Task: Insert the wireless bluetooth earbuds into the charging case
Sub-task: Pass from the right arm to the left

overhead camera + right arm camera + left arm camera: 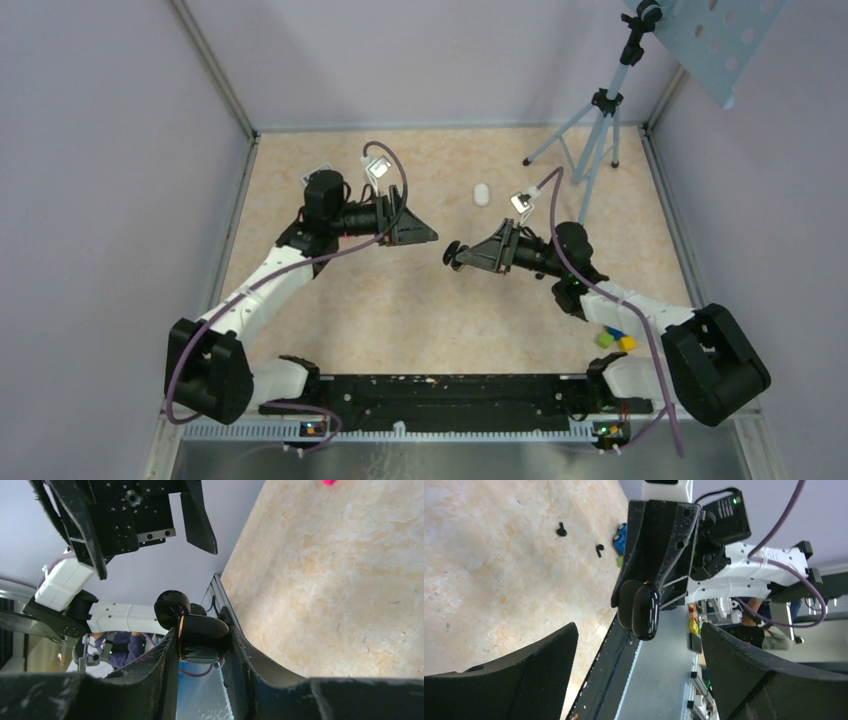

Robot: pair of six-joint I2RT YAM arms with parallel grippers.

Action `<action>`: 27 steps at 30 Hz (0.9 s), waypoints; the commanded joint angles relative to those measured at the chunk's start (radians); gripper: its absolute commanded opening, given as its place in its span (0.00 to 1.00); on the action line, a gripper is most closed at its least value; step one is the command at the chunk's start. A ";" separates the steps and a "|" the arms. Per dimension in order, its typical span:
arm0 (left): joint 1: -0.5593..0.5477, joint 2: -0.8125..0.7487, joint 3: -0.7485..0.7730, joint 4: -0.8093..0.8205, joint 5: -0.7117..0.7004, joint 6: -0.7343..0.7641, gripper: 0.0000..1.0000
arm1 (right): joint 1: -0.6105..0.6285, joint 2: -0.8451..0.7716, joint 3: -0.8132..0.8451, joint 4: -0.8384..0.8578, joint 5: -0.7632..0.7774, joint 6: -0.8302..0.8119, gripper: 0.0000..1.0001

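Observation:
My right gripper (458,255) is shut on a black charging case (453,252) and holds it above the table, pointing left. In the right wrist view the case (200,630) sits clamped between the fingers (165,660); its lid looks hinged open. My left gripper (428,235) faces it from the left, open and empty, a short gap away. In the left wrist view the case (645,611) hangs beyond my wide-open fingers (544,665). Two tiny black earbuds (561,529) (599,550) lie on the table under my right arm. White earbuds are not visible.
A small white oval object (481,194) lies at the back centre. Coloured toy blocks (615,338) lie by the right arm's base. A tripod (598,130) stands at the back right. Walls close in the table on three sides.

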 commanded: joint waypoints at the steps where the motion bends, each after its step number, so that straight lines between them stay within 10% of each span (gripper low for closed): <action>1: -0.014 0.000 0.056 0.000 0.138 0.066 0.96 | -0.008 -0.018 0.086 -0.080 -0.083 -0.105 0.00; 27: -0.116 0.081 0.057 0.017 0.176 0.060 0.66 | -0.010 -0.013 0.162 -0.177 -0.124 -0.173 0.00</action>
